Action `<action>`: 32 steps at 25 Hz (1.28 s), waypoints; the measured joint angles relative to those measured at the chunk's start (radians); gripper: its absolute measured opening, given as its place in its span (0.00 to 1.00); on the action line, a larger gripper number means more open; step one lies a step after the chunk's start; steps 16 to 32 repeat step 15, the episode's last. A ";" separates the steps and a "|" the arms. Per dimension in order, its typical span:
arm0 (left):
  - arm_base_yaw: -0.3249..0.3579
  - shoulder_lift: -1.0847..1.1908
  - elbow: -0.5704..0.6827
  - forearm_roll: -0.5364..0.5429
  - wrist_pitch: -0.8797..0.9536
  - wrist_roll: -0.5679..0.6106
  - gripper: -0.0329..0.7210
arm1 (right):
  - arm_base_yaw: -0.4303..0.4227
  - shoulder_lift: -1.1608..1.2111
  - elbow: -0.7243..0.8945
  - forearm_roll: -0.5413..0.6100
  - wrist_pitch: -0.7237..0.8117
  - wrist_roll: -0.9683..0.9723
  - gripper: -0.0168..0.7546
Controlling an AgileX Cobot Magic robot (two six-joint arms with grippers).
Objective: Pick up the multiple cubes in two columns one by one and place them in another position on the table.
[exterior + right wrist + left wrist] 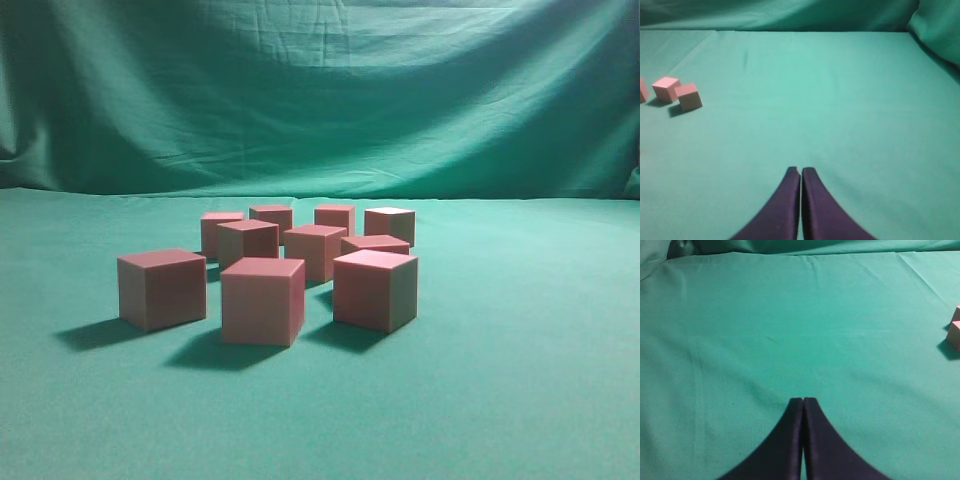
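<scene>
Both grippers hung over bare green cloth with nothing between their jaws: the left gripper (pixel 803 401) had its dark fingers pressed together to a hairline seam, and the right gripper (pixel 800 171) stood the same way, tips all but touching. The cubes (pixel 263 299) sat bunched on the table (pixel 540 400), ten visible in the exterior view, in loose columns running away from the camera. From the left jaws they lay far off to the right and ahead, only a corner or two (pixel 955 332) showing at the frame edge; from the right jaws they lay far off to the left and ahead, two of them (pixel 678 93) clear in the picture. The risks looked to lie in the approach. Jaws that stayed closed would have shoved a block rather than straddled it. The blocks stood near one another, some seemingly with only narrow gaps between them, so a finger coming down between neighbours could have knocked one askew. The slightly wrinkled cloth might also have let a nudged block slide or tip.
</scene>
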 joint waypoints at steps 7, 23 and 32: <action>0.000 0.000 0.000 0.000 0.000 0.000 0.04 | 0.000 0.000 0.000 -0.009 0.017 0.013 0.02; 0.000 0.000 0.000 0.000 0.000 0.000 0.04 | 0.000 0.000 0.000 -0.009 0.018 0.015 0.02; 0.000 0.000 0.000 0.000 0.000 0.000 0.04 | 0.000 0.000 0.000 -0.009 0.018 0.015 0.02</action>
